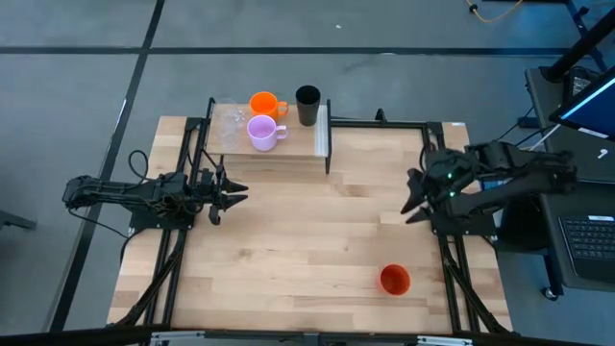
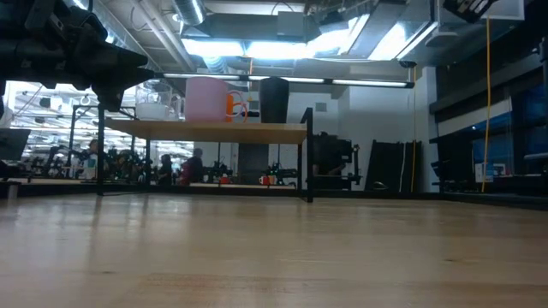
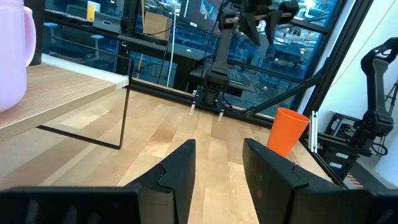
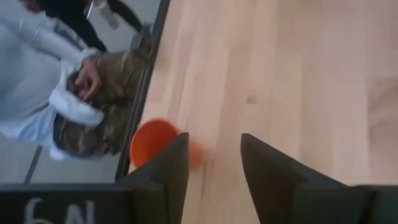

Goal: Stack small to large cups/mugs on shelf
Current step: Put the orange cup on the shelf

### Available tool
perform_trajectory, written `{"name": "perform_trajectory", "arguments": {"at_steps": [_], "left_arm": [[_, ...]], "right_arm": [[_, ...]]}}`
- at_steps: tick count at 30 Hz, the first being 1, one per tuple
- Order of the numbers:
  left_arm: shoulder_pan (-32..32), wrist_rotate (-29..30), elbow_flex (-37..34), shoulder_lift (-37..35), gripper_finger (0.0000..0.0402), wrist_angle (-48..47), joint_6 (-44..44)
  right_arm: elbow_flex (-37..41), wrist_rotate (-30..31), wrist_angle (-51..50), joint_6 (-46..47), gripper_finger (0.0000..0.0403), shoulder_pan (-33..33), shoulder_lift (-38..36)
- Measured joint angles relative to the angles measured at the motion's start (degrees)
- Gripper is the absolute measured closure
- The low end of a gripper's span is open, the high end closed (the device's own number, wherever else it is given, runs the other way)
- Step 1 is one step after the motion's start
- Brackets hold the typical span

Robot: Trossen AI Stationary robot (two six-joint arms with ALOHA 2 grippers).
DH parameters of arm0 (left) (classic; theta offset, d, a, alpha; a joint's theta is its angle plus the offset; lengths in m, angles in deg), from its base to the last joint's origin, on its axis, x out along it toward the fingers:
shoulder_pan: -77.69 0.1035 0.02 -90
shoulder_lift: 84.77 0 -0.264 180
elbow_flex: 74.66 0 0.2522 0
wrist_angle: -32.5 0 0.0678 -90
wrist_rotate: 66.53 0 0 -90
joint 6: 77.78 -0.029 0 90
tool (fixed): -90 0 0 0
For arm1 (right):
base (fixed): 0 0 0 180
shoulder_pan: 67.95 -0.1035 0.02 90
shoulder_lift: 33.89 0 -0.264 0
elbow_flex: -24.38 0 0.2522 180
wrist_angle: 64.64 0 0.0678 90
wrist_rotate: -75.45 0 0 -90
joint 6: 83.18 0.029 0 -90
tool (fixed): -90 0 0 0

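The light-wood shelf (image 1: 288, 154) stands at the table's far side, left of centre. On it stand two clear glasses (image 1: 229, 125), an orange mug (image 1: 264, 104), a lilac mug (image 1: 262, 133) and a black tumbler (image 1: 307, 104). A red-orange handleless cup (image 1: 395, 280) stands upright on the tabletop near the right front. My left gripper (image 1: 238, 197) is open and empty, in front of the shelf's left end. My right gripper (image 1: 413, 207) is open and empty near the right edge, above and beyond the cup. The cup also shows in the right wrist view (image 4: 152, 142) and the left wrist view (image 3: 288, 130).
Black frame rails (image 1: 183, 240) run along the table's left and right edges. A person (image 4: 62, 81) crouches beyond the table edge by the cup. Bare tabletop (image 1: 307, 240) lies between the grippers. In the low view the mugs (image 2: 205, 98) stand on the shelf (image 2: 205, 131).
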Motion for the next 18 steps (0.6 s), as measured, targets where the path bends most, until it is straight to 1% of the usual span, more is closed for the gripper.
{"name": "perform_trajectory", "arguments": {"at_steps": [2, 5, 9, 12, 18], "left_arm": [[0.0, 0.0, 0.0, 0.0, 0.0274, 0.0, 0.0], [0.0, 0.0, 0.0, 0.0, 0.0274, 0.0, 0.0], [0.0, 0.0, 0.0, 0.0, 0.0274, 0.0, 0.0], [0.0, 0.0, 0.0, 0.0, 0.0274, 0.0, 0.0], [0.0, 0.0, 0.0, 0.0, 0.0274, 0.0, 0.0]], "right_arm": [[0.0, 0.0, -1.1, 0.1, 0.0237, -1.5, 0.7], [0.0, 1.8, -3.0, 1.4, 0.0194, -2.9, 2.2], [0.0, 2.6, -3.0, 1.8, 0.0146, -3.4, 4.0], [0.0, 2.2, -2.8, 5.2, 0.0131, -3.4, 5.1], [0.0, 1.7, -6.1, 7.6, 0.0128, -5.3, 7.3]]}}
